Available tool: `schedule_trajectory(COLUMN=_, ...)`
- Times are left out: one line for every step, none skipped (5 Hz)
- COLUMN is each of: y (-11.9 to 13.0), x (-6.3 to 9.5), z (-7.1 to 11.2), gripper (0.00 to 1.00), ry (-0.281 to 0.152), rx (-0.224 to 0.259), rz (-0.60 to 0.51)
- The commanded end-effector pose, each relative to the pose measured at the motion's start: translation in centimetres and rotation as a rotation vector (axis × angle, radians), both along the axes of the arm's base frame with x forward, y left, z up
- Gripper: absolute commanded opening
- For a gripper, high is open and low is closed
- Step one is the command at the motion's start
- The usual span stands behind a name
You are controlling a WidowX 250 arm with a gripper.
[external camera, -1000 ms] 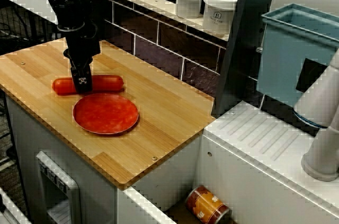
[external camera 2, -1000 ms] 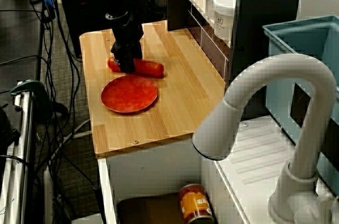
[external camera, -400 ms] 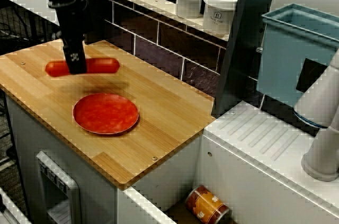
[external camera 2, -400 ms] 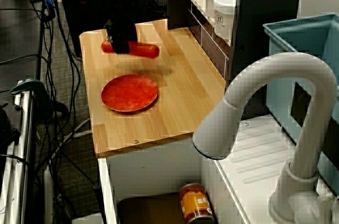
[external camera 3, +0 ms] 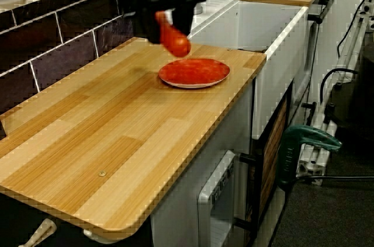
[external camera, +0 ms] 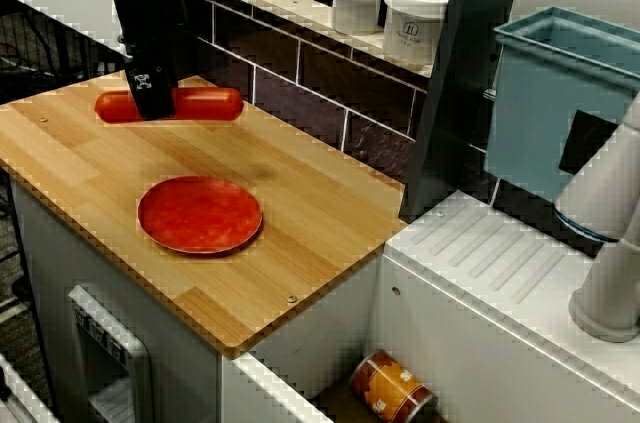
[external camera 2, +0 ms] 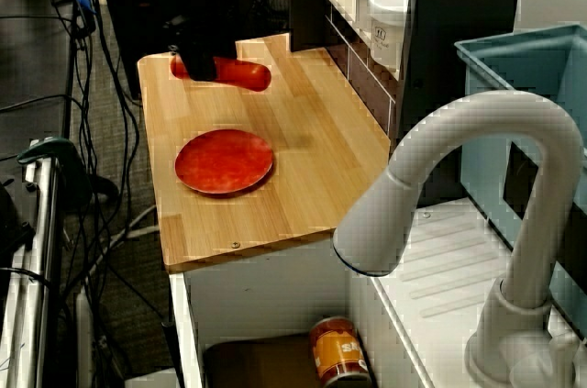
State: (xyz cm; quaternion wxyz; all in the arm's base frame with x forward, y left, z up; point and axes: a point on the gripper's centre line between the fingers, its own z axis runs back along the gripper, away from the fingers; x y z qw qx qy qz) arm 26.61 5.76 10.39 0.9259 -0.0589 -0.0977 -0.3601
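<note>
Above the worktop (external camera: 300,213), my end effector (external camera: 150,108) is squeezed tight around a long red sausage (external camera: 205,103). The sausage hangs flat in the air. It touches nothing but my fingers. It is up over the back part of the wood, near the dark tiled wall (external camera: 300,73). I hold it a bit off its middle, so the longer end sticks out to one side.

I think that long end could tip down, because it is heavier. The sausage looks smooth, so it might slip out and roll across the wood. It might even roll off the edge.

Below it and closer to the front sits a round red plate (external camera: 199,214). It lies flat, with nothing on it. It is well apart from the sausage.

The worktop is pale wood in strips. Behind it, a shelf (external camera: 300,5) holds two white jars (external camera: 357,1). Off to the side I see a blue bin (external camera: 560,93) and a big white tap (external camera 2: 440,186). An orange can (external camera: 392,386) lies down low, in the white sink beyond the worktop's end.
</note>
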Motion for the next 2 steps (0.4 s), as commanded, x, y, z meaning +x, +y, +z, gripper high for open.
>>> schedule_trajectory(y=-3.8, x=-1.5, z=2.6, gripper=0.0, ry=-0.079, rx=0.006, rz=-0.119)
schedule_trajectory(y=-4.6, x=-2.0, z=1.3, gripper=0.0, ry=-0.088, rx=0.044, rz=-0.12)
